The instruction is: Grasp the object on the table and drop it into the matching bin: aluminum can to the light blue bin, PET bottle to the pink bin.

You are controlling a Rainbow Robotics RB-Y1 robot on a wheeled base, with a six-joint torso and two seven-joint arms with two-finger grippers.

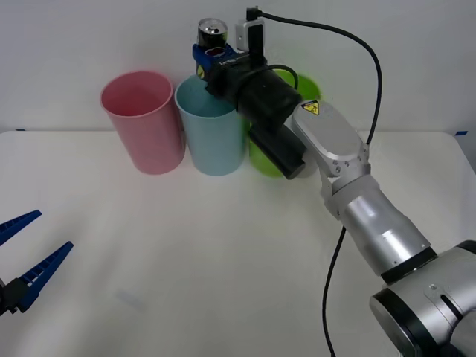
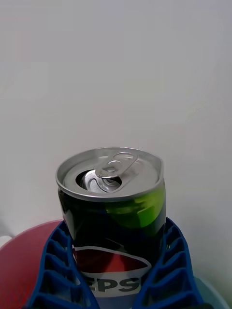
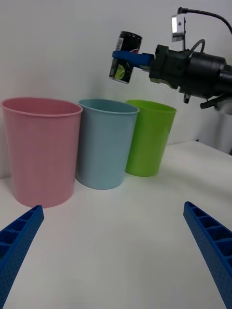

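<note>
Right hand (image 1: 211, 61) clamps the aluminum can (image 1: 211, 32), apparently above the light blue bin (image 1: 214, 137)

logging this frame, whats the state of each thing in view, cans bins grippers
aluminum can: opened top, upright, held in the air above the light blue bin
right gripper: shut on the can
left gripper: open, well above the table, holding nothing
light blue bin: upright
pink bin: upright
lime green bin: upright
</note>
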